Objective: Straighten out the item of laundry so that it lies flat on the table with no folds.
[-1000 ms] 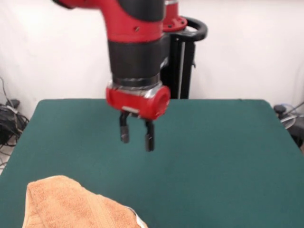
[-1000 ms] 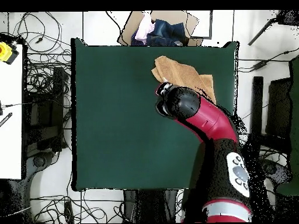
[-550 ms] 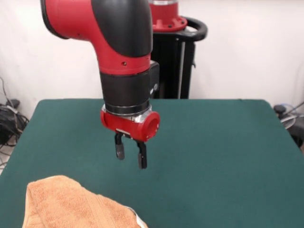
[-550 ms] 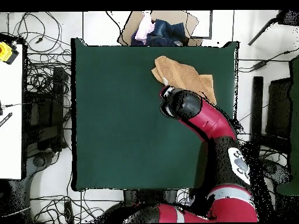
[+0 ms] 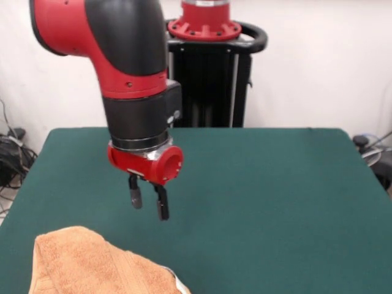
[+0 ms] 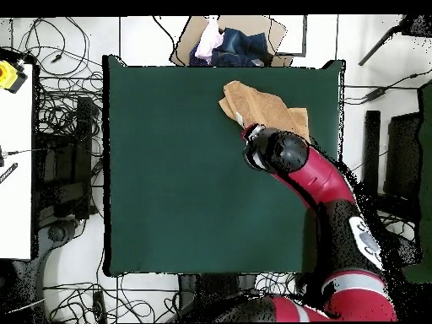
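The orange-tan towel [image 5: 92,263] lies bunched and folded at the near left corner of the green table [image 5: 275,202] in the front view, partly cut off by the bottom edge. A small white tag [image 5: 179,285] shows at its right end. In the overhead view the towel [image 6: 253,105] lies near the table's top right corner, its lower part hidden under the arm. My gripper [image 5: 147,204] hangs open and empty above the table, just behind the towel and apart from it. In the overhead view the arm's wrist [image 6: 274,150] hides the fingers.
A cardboard box with clothes [image 6: 228,42] stands just beyond the table's top edge in the overhead view. Cables lie on the floor at the left [image 6: 59,110]. The black pedestal [image 5: 208,79] stands behind the table's far edge.
The gripper has moved left and toward the towel in the front view, and sits lower. The towel has not moved.
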You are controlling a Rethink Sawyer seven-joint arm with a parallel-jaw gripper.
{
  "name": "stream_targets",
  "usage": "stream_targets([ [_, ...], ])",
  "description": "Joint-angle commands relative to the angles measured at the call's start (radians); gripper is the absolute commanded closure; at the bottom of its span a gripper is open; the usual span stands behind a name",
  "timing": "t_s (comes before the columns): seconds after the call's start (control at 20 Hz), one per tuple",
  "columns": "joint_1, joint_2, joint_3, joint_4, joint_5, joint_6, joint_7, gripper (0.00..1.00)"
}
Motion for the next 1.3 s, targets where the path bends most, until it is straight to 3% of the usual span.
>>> stream_targets([
  [0.05, -0.062, 0.008, 0.133, 0.091, -0.051, 0.054, -0.005, 0.00],
  [0.45, -0.112, -0.012, 0.162, 0.121, -0.073, 0.095, -0.024, 0.00],
  [0.9, -0.156, 0.025, 0.210, 0.122, -0.098, 0.063, -0.009, 0.00],
  [1.3, -0.214, 0.043, 0.173, 0.070, -0.189, 0.087, -0.067, 0.00],
])
